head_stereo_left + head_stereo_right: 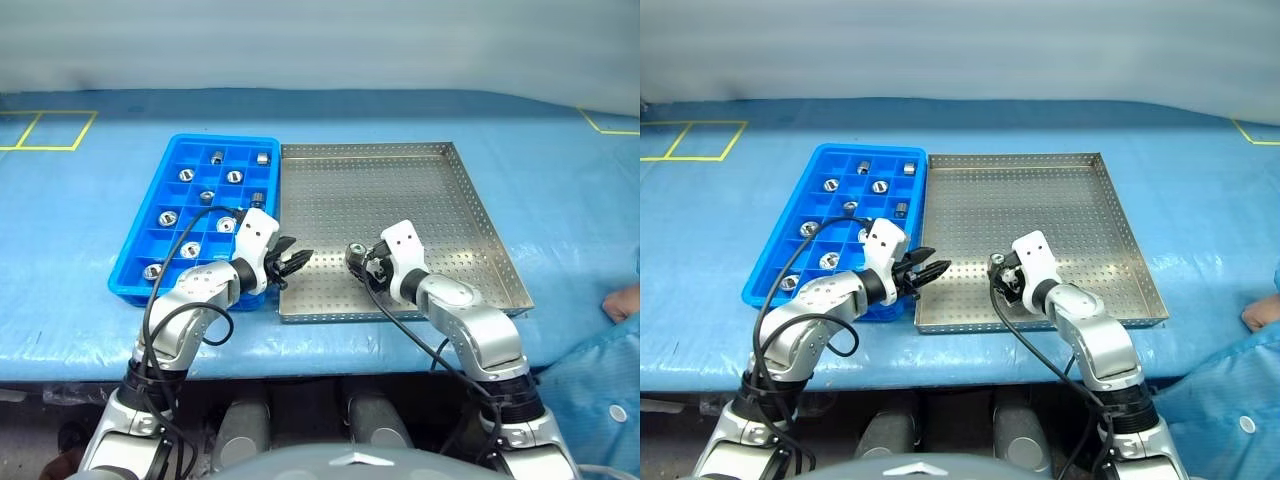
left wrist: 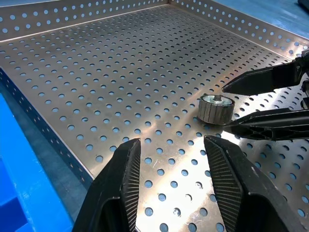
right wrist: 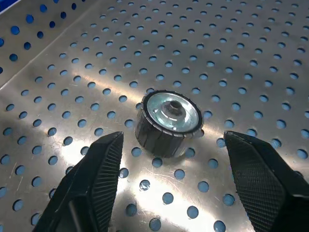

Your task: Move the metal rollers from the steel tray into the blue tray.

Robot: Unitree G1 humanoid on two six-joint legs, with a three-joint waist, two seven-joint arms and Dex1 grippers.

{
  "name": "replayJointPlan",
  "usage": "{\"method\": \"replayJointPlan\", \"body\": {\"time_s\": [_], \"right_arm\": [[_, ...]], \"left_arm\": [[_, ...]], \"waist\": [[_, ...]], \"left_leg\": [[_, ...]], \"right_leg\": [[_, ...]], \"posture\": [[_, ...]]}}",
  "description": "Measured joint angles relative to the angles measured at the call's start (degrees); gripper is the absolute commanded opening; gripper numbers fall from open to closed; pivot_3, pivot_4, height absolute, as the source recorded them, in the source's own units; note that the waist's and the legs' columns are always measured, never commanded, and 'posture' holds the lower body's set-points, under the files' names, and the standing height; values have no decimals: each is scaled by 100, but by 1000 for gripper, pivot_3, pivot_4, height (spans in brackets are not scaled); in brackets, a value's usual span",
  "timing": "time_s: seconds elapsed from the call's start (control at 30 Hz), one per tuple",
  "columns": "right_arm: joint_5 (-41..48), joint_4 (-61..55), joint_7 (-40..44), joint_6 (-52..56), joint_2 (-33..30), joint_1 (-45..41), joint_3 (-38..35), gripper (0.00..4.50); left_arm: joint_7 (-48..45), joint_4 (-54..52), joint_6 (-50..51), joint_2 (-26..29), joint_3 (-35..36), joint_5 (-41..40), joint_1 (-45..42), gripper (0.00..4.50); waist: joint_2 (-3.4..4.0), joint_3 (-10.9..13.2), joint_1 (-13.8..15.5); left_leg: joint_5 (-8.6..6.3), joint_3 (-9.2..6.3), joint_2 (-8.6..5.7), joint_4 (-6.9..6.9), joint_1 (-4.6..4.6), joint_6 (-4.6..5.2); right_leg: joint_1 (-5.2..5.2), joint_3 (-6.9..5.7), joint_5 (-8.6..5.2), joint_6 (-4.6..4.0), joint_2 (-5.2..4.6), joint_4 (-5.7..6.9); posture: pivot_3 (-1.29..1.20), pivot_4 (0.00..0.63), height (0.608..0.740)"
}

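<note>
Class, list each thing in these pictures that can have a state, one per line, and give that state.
Steel tray: holds one roller, otherwise bare.
Last roller: lying flat on the steel tray, between the right gripper's fingers, not gripped.
Blue tray: several compartments filled with rollers.
Right gripper: open around the roller.
Left gripper: open, holding nothing.

Bright, even light; glare on steel tray (image 3: 145, 203).

The steel tray (image 1: 400, 190) is perforated sheet metal, brushed and glossy. The roller (image 3: 168, 122) is shiny metal with a ribbed side. The blue tray (image 1: 170, 165) is smooth plastic. Fingers (image 3: 99, 166) are matt black, cross-hatched.
</note>
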Motion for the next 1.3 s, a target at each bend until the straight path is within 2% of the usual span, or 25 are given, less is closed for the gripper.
{"method": "replayJointPlan", "body": {"time_s": [0.27, 0.3, 0.5, 0.53, 0.63, 0.9, 1.17, 1.27, 1.3], "right_arm": [[20, 4, -12, -69, 29, -49, -66, 56], [19, 4, -21, -69, 32, -49, -66, 21], [9, 6, -23, -83, 49, -61, -51, 21], [8, 6, 18, -109, 14, -63, -24, 191], [-11, 6, 101, -184, -32, -75, 46, 882], [-39, 215, 125, -566, 104, -204, 70, 3561], [31, 1092, 82, -1004, 482, -409, -175, 3561], [42, 1359, 46, -1116, 527, -494, -349, 2966], [49, 1361, 15, -1136, 541, -506, -402, 2598]], "left_arm": [[83, 0, -2, -9, 33, -2, 17, 2217], [91, 0, -2, -9, 42, -2, 20, 2217], [100, 0, -2, -11, 66, -2, 26, 2217], [100, 0, -2, -11, 69, -3, 27, 2217], [101, 0, -3, -10, 79, -3, 33, 2217], [197, -3, -24, -3, 106, 13, 62, 2217], [231, -3, -26, 8, 123, 14, 73, 2217], [229, -3, -28, 16, 123, 19, 72, 2217], [228, -3, -28, 25, 123, 19, 73, 2217]], "waist": [[0, 0, -3], [0, 0, -3], [0, 0, 0], [0, 0, 0], [0, 0, -1], [0, 0, 13], [0, 0, 25], [0, 0, 28], [0, 0, 27]], "left_leg": [[0, 0, 0, 0, 2, 0], [0, 0, 0, 0, 2, 0], [0, 0, 0, 0, 1, 0], [0, 0, 0, 0, 1, 0], [0, 0, 0, 0, 2, 0], [0, -1, 0, 0, 5, 0], [0, 0, 0, -1, 5, 0], [0, 0, 0, 0, 4, 0], [0, -1, 0, -1, 5, 0]], "right_leg": [[0, 0, 0, 0, 0, 0], [0, 0, 0, 0, 1, 1], [1, 0, 0, 0, 0, 1], [1, 0, 0, 0, 0, 1], [1, 0, 0, 0, 1, 1], [4, -1, 0, 0, 1, 2], [4, 0, 1, 1, 1, 2], [4, 0, 1, 1, 1, 2], [4, 0, 1, 1, 1, 2]], "posture": [[22, 150, 740], [23, 150, 740], [29, 150, 740], [29, 150, 740], [39, 150, 740], [57, 150, 740], [55, 150, 740], [55, 150, 740], [54, 150, 740]]}}
